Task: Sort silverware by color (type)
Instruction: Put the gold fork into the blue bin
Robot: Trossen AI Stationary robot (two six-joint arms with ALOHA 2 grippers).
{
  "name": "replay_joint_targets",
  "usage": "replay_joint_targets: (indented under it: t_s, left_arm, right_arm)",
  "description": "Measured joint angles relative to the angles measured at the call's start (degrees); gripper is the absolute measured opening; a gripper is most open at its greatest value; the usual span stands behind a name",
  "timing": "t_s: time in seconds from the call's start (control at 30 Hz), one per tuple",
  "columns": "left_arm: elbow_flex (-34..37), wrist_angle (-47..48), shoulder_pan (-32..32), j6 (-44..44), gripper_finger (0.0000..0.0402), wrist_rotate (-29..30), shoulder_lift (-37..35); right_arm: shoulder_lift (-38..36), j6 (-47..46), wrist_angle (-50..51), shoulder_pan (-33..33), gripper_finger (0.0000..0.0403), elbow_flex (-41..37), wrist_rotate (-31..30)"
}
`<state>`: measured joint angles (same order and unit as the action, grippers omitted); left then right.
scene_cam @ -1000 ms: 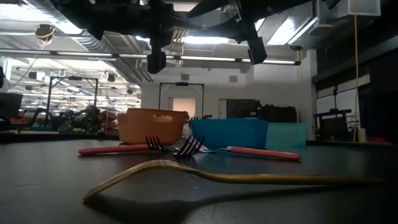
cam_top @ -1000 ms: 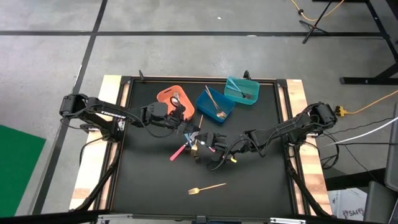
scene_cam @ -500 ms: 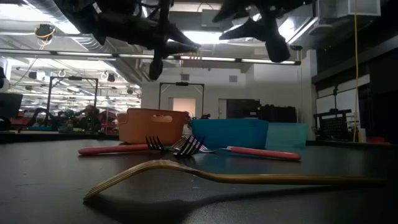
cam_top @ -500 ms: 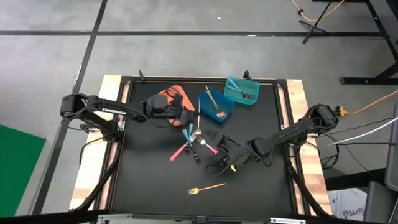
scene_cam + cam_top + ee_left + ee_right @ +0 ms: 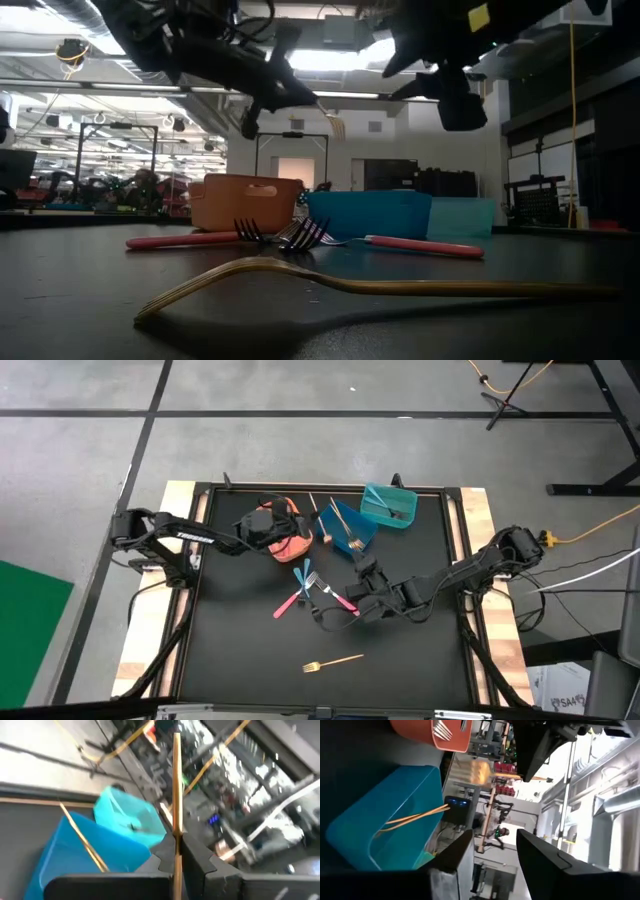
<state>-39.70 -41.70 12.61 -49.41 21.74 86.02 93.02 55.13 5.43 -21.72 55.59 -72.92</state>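
Left pincer (image 5: 303, 532) clamped shut; right pincer (image 5: 362, 570) parted, empty.

The worktop (image 5: 240, 650) was matte black, edged in pale wood. Three bins stood on it: an orange bin (image 5: 290, 540), a deep blue bin (image 5: 342, 532) and a lighter teal bin (image 5: 388, 506). A gold fork (image 5: 333, 661) lay alone on the black surface (its tone closer to brass in the low view). Pink-handled pieces (image 5: 288, 604) and two light-blue-handled pieces (image 5: 302, 574) crossed at the middle. Both arms were dark, and the left end effector (image 5: 176, 851) pinched a gold utensil (image 5: 176, 780).
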Motion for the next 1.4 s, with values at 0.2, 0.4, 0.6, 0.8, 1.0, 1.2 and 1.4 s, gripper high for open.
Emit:
replay_joint_targets:
  t_s: [0.2, 0.4, 0.6, 0.8, 1.0, 1.2, 1.4]
  left_arm:
    - [-4.0, -3.0, 1.8, 0.0, 0.0008, 2.1, 6.9]
    - [-11.7, -3.1, 2.7, 3.3, 0.0008, 1.4, 15.9]
    - [-17.4, -3.1, 3.3, 3.4, 0.001, 1.3, 23.5]
    - [-20.1, -2.9, 3.6, 3.4, 0.0011, 1.3, 28.4]
    - [-20.2, -2.5, 3.6, 3.5, 0.0012, 1.3, 29.7]
    - [-20.2, -0.9, 3.6, 3.5, 0.0014, 1.3, 29.7]
    - [-20.2, 0.5, 3.6, 3.5, 0.004, 1.3, 29.7]
  right_arm:
    - [0.0, -8.9, 5.4, 0.0, 0.0143, 0.0, 0.0]
    - [0.0, -14.1, 8.8, 0.0, 0.0143, 0.0, 0.0]
    - [0.0, -17.4, 11.1, 0.0, 0.0143, 0.0, 0.0]
    - [0.0, -18.1, 11.4, 0.0, 0.0143, 0.0, 0.4]
    - [0.0, -18.1, 11.4, 0.0, 0.0143, 0.0, 0.4]
    - [0.0, -18.0, 11.4, 0.0, 0.0143, 0.0, 0.5]
    - [0.0, -18.0, 11.4, 0.0, 0.0143, 0.0, 0.4]
